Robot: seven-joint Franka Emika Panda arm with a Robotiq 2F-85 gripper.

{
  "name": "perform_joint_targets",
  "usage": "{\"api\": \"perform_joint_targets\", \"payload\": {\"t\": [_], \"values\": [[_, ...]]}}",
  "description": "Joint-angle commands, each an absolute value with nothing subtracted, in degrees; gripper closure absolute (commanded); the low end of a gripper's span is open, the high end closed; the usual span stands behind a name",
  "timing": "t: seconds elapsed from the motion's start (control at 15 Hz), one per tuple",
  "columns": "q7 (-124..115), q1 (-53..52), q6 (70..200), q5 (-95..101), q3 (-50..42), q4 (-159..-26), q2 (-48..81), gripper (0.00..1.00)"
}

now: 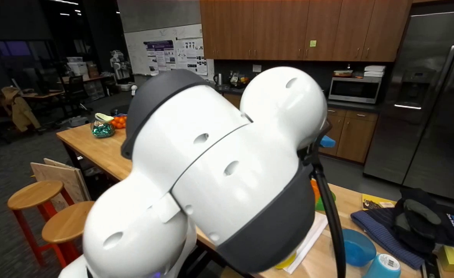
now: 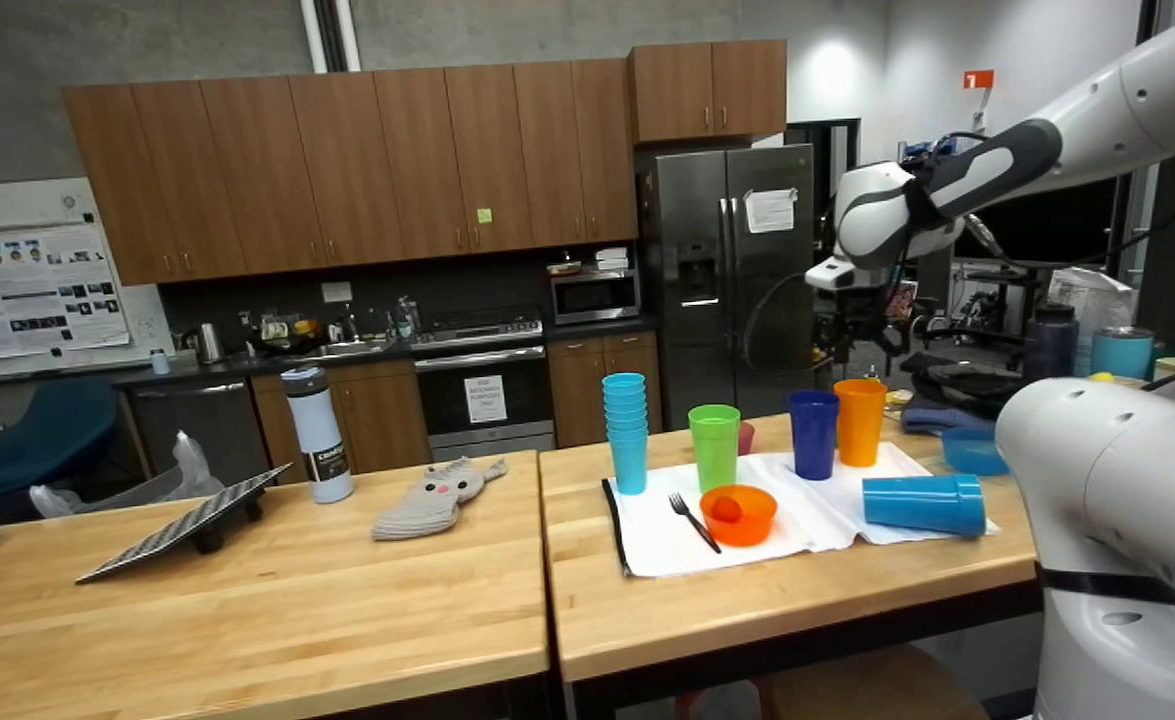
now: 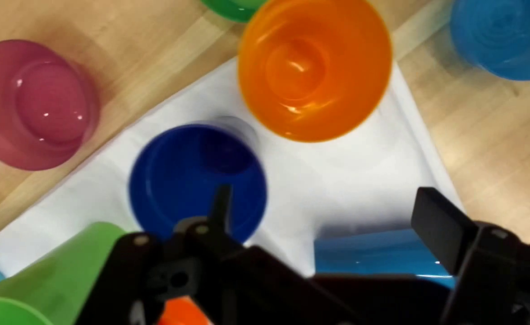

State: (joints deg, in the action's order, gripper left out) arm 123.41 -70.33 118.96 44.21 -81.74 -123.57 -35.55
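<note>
High above the table, my gripper [image 3: 325, 198] stands open with nothing between its fingers; in an exterior view the gripper [image 2: 867, 335] hangs over the far part of the table. In the wrist view its left finger overlaps a dark blue cup [image 3: 188, 180], and its right one overlaps a light blue cup [image 3: 373, 253] lying on its side. An orange cup [image 3: 314, 72] is upright ahead of them. A pink cup [image 3: 34, 104] sits off the cloth, and a green cup [image 3: 62, 266] is at lower left. Elsewhere the arm [image 1: 227, 166] hides the gripper.
On the white cloth [image 2: 667, 560] are a stack of turquoise cups [image 2: 627, 430], a black fork [image 2: 695, 522] and an orange bowl [image 2: 742, 525] with a red piece inside. A blue bowl [image 2: 972, 452] is at right. A bottle [image 2: 317, 435] and a grey mitt [image 2: 437, 500] are on the left table.
</note>
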Motion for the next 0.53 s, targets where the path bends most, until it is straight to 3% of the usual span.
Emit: {"api": "perform_joint_targets", "payload": {"t": [0.0,0.47], "values": [[125.4,-65.8,122.6,40.1,-81.2,-125.9,-31.9,0.00],[124.6,-60.7,124.8,38.5,-78.8,-129.1,-30.7,0.00]]}}
